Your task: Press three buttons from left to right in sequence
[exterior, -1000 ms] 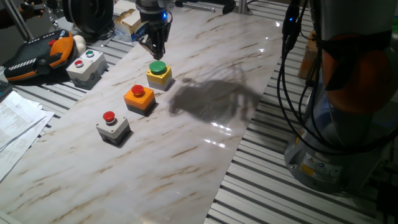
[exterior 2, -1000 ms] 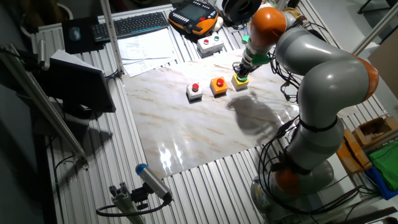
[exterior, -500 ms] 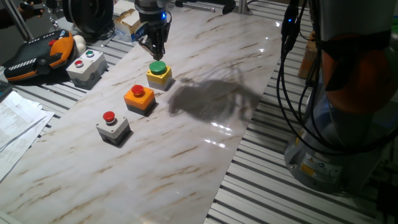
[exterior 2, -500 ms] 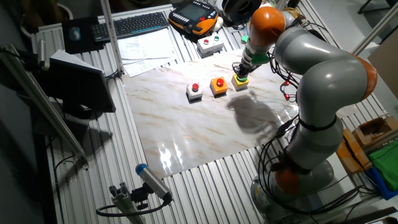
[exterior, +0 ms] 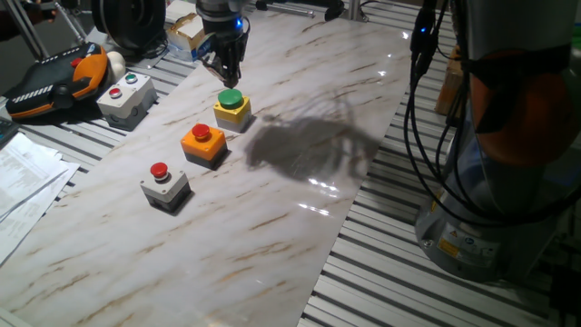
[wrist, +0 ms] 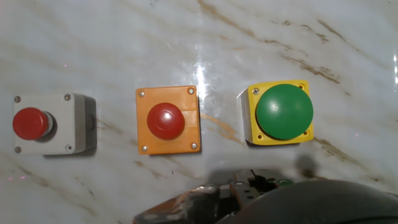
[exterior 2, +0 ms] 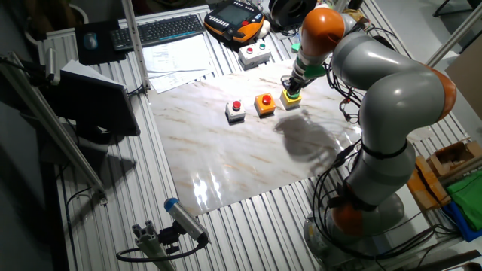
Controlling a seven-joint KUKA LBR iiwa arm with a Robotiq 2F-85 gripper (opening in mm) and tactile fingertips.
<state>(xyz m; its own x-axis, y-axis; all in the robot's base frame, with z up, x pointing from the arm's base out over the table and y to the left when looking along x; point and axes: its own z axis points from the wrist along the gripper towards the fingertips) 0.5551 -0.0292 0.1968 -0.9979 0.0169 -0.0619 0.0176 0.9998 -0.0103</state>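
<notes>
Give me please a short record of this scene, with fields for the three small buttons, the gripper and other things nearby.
left button: grey box, red cap
middle button: orange box, red cap
right button: yellow box, green cap
arrangement: one row on the marble table
gripper: just above the green cap, in one fixed view; fingers shut
nearby: larger grey box with red and green buttons, off the marble

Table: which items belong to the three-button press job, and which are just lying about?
Job:
- grey box with red cap
- orange box with red cap
- yellow box with green cap
- hand, above the green cap

Lying about:
- larger grey two-button box
- orange and black pendant
- papers
- keyboard
</notes>
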